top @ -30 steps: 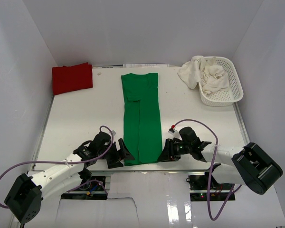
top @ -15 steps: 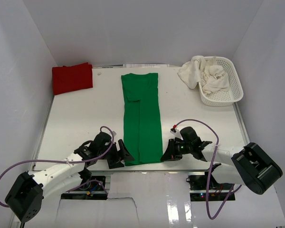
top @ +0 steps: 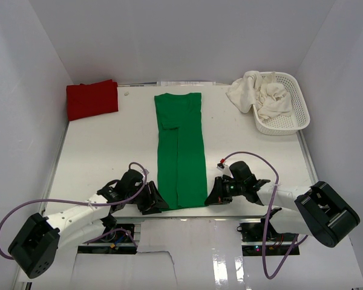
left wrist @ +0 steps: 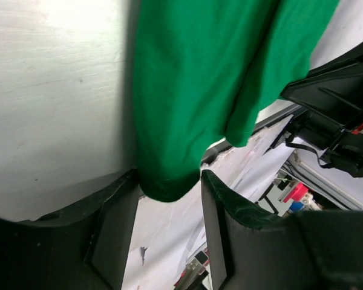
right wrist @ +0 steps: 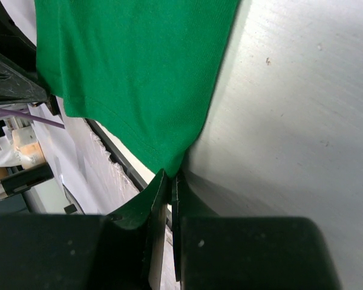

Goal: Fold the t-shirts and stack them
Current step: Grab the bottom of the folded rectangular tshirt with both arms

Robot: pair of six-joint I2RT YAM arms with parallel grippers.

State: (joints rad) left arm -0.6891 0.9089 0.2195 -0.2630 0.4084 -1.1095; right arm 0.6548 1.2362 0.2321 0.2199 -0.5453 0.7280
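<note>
The right gripper (right wrist: 169,177) is pinched shut on one near corner of the green t-shirt (top: 181,151); the left gripper (left wrist: 169,186) straddles the other, half open.

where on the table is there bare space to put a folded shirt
Bare table between the red shirt and the green shirt, and right of the green shirt in front of the basket. Crowded at the near edge, where the left gripper and right gripper meet the green hem.
</note>
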